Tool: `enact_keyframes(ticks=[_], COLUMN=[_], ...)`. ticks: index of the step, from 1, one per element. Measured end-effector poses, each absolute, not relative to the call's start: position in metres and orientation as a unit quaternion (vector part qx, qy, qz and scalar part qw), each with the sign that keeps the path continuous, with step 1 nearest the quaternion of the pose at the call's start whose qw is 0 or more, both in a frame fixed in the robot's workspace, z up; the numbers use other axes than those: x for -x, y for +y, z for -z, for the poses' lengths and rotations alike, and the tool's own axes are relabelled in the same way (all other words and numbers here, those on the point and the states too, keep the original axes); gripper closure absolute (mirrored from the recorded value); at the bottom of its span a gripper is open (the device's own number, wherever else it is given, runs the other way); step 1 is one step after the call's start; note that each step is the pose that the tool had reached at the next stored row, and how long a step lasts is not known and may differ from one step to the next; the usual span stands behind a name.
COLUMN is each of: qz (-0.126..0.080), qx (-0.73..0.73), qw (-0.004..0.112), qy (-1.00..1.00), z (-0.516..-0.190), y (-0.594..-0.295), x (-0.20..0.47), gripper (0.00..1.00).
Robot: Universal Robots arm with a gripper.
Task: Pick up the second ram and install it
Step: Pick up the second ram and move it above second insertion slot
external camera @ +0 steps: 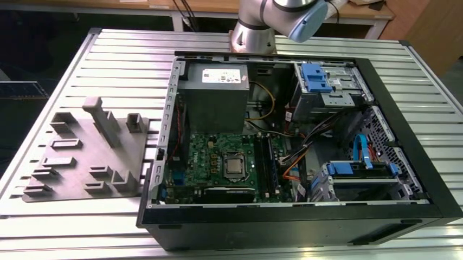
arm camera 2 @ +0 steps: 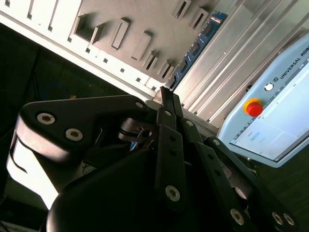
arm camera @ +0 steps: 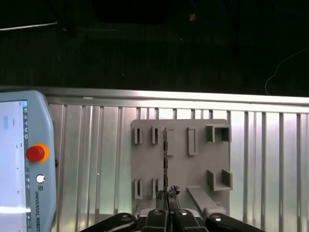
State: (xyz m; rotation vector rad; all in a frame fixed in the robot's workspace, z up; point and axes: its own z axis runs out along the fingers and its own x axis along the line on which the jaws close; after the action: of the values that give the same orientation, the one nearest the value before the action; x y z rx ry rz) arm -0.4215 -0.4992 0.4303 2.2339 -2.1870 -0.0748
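Transfer step, by my judgement: gripper point(arm camera: 168, 193) is pinching the second ram point(arm camera 2: 197, 47) by one end, fingers closed, above the grey fixture block point(arm camera: 199, 164). Installing is calling for edge-on alignment with a free motherboard point(external camera: 210, 162) slot.

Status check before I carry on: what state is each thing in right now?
gripper: fingers shut on the second ram.
second ram: held, seemingly lifted off the fixture block.
fixture block: slots empty.
computer case: side panel off, interior exposed.
teach pendant: screen lit.
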Motion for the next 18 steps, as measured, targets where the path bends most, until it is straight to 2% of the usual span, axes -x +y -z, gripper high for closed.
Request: enact_keyframes(ticks=[18], qz=[0.024], qx=[-0.714], qw=[0.007], qy=[-0.699], z=[-0.434], y=[-0.499], x=[0.407], gripper=[0.92])
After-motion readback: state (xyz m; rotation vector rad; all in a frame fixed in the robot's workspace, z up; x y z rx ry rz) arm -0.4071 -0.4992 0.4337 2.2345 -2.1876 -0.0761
